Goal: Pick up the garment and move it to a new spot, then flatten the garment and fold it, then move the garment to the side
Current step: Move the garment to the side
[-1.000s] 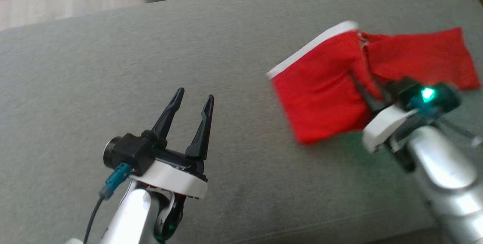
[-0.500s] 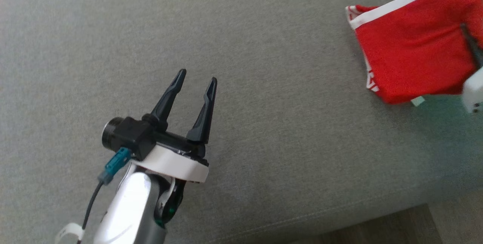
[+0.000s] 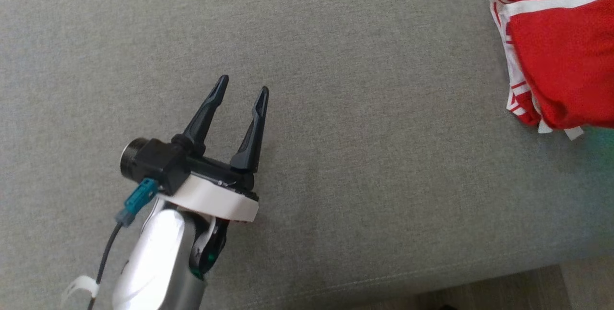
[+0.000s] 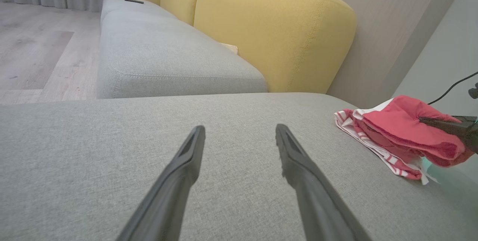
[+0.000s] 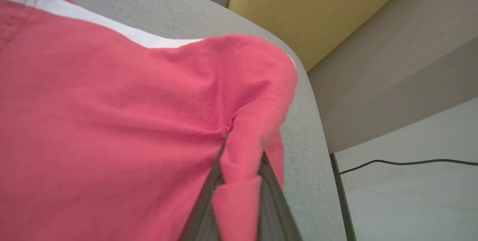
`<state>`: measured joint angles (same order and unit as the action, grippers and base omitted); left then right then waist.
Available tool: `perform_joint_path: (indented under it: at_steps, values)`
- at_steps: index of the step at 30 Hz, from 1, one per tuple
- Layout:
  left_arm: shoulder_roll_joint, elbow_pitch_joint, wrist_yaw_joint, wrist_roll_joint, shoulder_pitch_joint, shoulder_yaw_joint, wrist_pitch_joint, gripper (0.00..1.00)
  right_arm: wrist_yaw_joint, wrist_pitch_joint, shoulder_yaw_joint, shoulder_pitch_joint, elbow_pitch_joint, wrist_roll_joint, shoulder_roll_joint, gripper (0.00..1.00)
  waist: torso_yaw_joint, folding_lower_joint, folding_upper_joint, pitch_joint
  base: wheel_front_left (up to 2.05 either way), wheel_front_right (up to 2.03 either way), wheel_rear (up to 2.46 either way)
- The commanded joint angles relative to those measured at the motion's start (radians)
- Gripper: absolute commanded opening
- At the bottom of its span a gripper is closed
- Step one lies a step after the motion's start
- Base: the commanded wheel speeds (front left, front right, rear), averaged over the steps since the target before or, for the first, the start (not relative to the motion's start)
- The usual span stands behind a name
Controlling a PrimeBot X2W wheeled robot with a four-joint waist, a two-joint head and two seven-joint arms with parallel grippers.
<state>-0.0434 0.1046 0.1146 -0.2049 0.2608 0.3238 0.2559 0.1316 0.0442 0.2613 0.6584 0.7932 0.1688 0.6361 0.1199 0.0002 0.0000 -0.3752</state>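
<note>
Garment of red cloth with white trim (image 3: 561,55), at the right end of the grey fabric sofa cushion (image 3: 336,36), cut off by the head view's right edge. My right wrist view supplies the grip: my right gripper (image 5: 242,155) is clamped on a red fold. My left gripper (image 3: 243,85) hangs spread wide, holding nothing, well apart.

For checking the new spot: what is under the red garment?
Grey cushion; the striped edge of the garment rests on it. The right hand grips a fold. The cushion beneath the cloth is hidden.
</note>
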Motion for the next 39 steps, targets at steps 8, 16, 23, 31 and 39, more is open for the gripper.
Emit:
perform_joint_path:
  at_steps: [8, 16, 23, 31, 39]
  values:
    - [-0.007, -0.027, 0.008, 0.012, 0.035, -0.046, 0.006, 1.00, -0.001, 0.022, -0.055, 0.025, 0.039, -0.033, 0.017, 1.00, 0.003, -0.0002, 0.0000, -0.002, 0.00, 0.00, 0.00]
    - [-0.007, -0.020, 0.010, 0.007, 0.019, -0.055, 0.006, 1.00, -0.001, 0.041, -0.112, 0.038, 0.030, -0.085, -0.013, 1.00, 0.009, -0.0002, 0.0000, 0.047, 0.00, 0.00, 0.00]
    - [-0.007, -0.027, 0.000, -0.010, -0.016, -0.074, 0.006, 1.00, -0.001, 0.087, -0.154, 0.031, -0.112, -0.111, -0.105, 1.00, 0.001, -0.0002, 0.0000, 0.132, 0.00, 0.00, 0.00]
    - [-0.007, -0.049, -0.019, -0.024, -0.063, -0.100, 0.006, 1.00, -0.001, 0.135, -0.185, -0.105, -0.343, -0.001, -0.271, 1.00, -0.032, -0.0002, 0.0000, 0.216, 0.00, 0.00, 0.00]
    - [-0.007, -0.064, -0.037, -0.039, -0.137, -0.123, 0.006, 1.00, -0.001, 0.164, -0.215, -0.339, -0.528, 0.063, -0.495, 1.00, -0.071, -0.0002, 0.0000, 0.299, 0.00, 0.00, 0.00]
